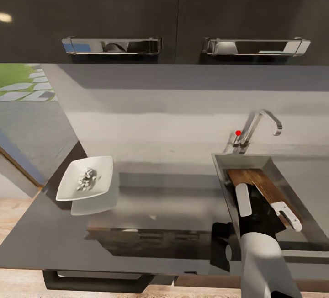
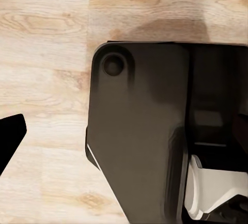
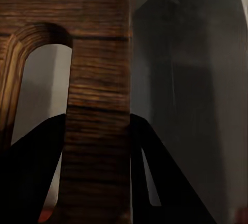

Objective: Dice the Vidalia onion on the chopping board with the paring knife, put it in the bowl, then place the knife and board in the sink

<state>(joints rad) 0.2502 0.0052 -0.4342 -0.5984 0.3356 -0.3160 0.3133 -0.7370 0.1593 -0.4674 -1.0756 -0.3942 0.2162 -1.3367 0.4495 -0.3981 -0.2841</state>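
Jaws of the right gripper [image 3: 95,182] are pinched on the chopping board [image 3: 98,79], one dark finger on each side of the wooden bar beside the slot handle. Seen from the head camera, the right gripper [image 1: 267,209] hangs over the sink [image 1: 310,225] and the chopping board [image 1: 260,181] runs forward from the jaws, tilted, with its far end down inside the basin near the tap [image 1: 256,129]. Whether that end touches the basin floor cannot be told.

Left jaws: state cannot be told. The left wrist camera faces the plank floor [image 2: 46,53] and the robot's dark base [image 2: 139,131], with one dark fingertip [image 2: 10,136] at the frame edge.

Well away from the right jaws, across the counter [image 1: 160,206], stands the bowl [image 1: 103,165] holding pale diced onion [image 1: 86,180]. The paring knife is not identified.

Step in hand, by judgement: placing the board in the sink, late in the task. The next move calls for lowering the held end until the board rests in the basin, then spreading the jaws and lifting straight out, clear of the sink wall and tap.
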